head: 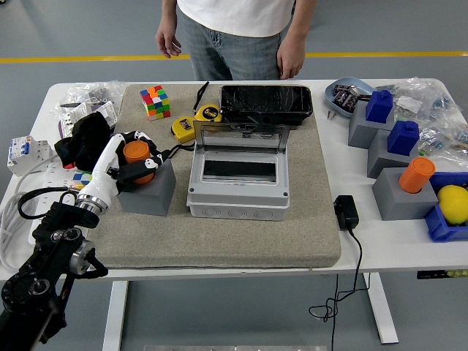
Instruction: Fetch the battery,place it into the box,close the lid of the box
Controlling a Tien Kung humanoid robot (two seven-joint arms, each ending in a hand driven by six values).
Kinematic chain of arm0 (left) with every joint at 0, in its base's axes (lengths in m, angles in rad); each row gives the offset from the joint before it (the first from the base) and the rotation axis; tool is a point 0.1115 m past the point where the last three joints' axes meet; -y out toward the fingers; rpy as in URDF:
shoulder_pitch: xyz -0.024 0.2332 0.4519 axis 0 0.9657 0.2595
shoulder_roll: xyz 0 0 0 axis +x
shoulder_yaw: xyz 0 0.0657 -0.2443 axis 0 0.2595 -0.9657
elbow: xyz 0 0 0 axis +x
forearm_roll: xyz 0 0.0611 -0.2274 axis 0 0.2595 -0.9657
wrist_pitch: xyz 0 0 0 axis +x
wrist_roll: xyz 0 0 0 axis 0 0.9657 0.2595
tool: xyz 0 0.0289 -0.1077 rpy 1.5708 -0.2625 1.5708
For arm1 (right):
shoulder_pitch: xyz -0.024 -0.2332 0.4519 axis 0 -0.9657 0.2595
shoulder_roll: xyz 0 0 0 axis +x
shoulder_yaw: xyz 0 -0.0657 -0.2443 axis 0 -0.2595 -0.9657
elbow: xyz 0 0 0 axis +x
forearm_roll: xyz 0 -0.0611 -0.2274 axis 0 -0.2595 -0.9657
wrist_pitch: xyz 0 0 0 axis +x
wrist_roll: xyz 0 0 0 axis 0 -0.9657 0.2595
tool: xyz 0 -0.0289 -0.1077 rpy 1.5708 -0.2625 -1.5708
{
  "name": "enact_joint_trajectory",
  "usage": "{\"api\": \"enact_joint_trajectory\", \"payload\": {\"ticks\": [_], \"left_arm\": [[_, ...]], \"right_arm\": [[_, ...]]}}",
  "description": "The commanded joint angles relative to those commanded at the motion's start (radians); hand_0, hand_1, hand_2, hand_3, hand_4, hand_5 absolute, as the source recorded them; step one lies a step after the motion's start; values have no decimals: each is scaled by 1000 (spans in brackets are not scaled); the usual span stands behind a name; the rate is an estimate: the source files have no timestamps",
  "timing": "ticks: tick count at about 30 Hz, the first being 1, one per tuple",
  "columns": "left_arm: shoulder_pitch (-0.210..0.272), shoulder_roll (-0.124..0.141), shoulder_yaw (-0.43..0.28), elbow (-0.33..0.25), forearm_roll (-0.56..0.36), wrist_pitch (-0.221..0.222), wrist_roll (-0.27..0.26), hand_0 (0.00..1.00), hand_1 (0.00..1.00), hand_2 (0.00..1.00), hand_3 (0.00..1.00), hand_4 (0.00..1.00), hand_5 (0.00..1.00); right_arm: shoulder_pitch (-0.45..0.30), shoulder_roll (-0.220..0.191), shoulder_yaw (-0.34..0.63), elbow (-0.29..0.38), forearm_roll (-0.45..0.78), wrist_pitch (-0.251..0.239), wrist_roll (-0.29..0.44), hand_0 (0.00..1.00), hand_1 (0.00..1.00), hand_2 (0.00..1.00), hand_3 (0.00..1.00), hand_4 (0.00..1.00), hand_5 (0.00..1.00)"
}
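Note:
The battery (pixel 135 151), an orange cylinder, stands upright in a grey block (pixel 151 194) at the left of the beige mat. My left hand (pixel 138 164) reaches in from the lower left, its white and black fingers curled around the battery from the front and back. The grey box (pixel 238 197) lies in the middle of the mat with its clear-windowed lid (pixel 240 137) tipped up at the back. My right arm is out of view.
A person stands at the far side, hands (pixel 167 45) hanging off the table. Behind the box are a black tray (pixel 266 102), yellow tape measures (pixel 185 128) and a colour cube (pixel 154 102). At the right stand grey blocks with a second orange cylinder (pixel 416 175) and blue pieces (pixel 402 137).

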Motion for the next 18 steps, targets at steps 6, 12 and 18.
{"api": "enact_joint_trajectory", "payload": {"ticks": [6, 12, 18], "left_arm": [[-2, 0, 9, 6, -15, 8, -10, 82, 105, 126, 132, 994, 2], [-4, 0, 23, 19, -76, 51, -41, 27, 2, 54, 66, 998, 35], [-5, 0, 23, 27, -122, 87, -64, 20, 2, 22, 31, 998, 74]], "right_arm": [[1, 0, -1, 0, 2, 0, 1, 952, 899, 820, 843, 998, 998], [1, 0, -1, 0, 1, 0, 0, 951, 899, 820, 843, 998, 998], [2, -1, 2, 0, -2, -1, -1, 952, 899, 820, 843, 998, 998]]}}
